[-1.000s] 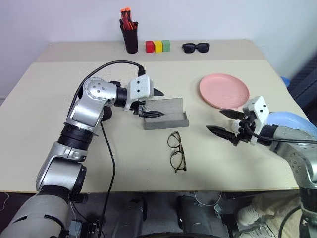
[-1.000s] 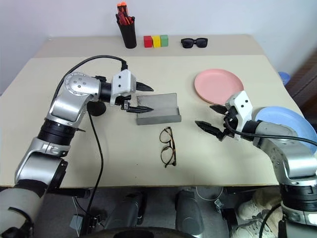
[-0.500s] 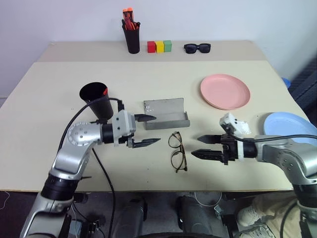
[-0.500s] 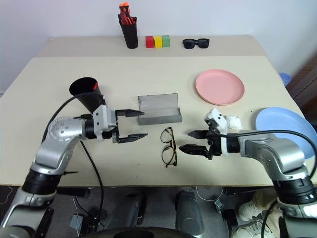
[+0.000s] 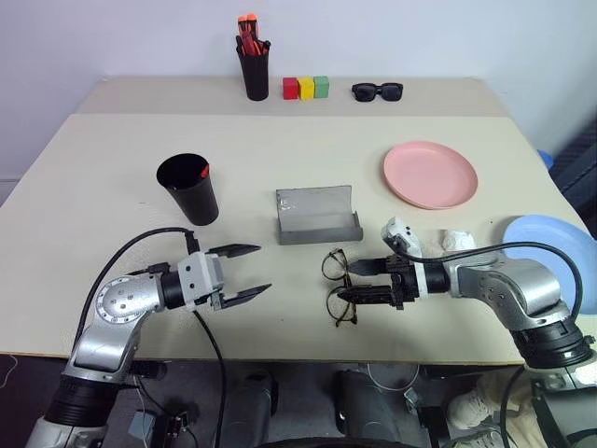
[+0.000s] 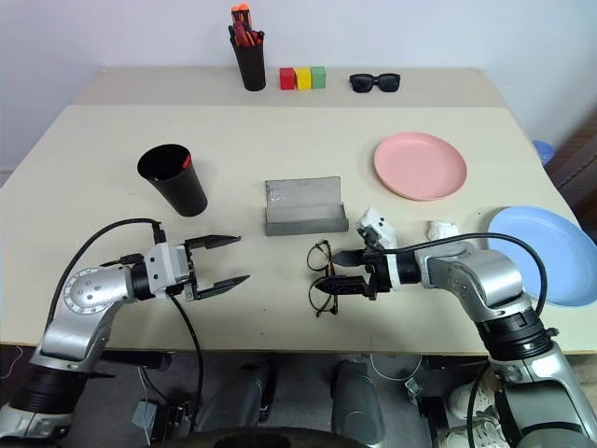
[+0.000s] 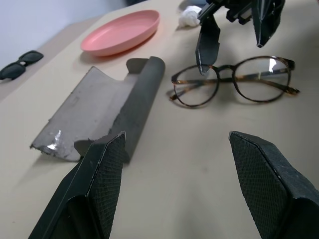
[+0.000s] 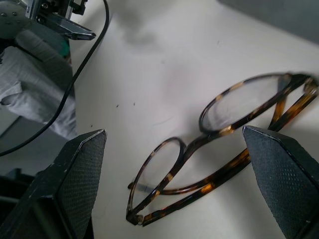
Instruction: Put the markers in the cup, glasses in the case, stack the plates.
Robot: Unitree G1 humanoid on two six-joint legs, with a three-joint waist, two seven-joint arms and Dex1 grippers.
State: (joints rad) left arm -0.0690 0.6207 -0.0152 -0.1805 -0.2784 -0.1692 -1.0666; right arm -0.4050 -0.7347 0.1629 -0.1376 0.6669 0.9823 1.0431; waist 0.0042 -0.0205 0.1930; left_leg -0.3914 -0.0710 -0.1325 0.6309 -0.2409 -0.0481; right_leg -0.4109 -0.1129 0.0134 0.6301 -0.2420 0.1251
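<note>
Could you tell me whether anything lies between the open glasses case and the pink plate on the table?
No, that stretch is bare tabletop. The left eye view shows the grey case and the pink plate apart, with nothing between them.

Your left pincer (image 5: pixel 244 272) has pulled back from the open grey case (image 5: pixel 315 215) toward the near worktop (image 5: pixel 280 317) edge, fingers apart and holding nothing, well apart from the case now. That retreat uncovers the black cup (image 5: pixel 189 189), red tip showing inside. Your right pincer (image 5: pixel 359 281) swung in from beside the blue plate (image 5: pixel 558 245) and dropped to the glasses (image 5: pixel 340 287), spread fingers over the frame's middle.
</note>
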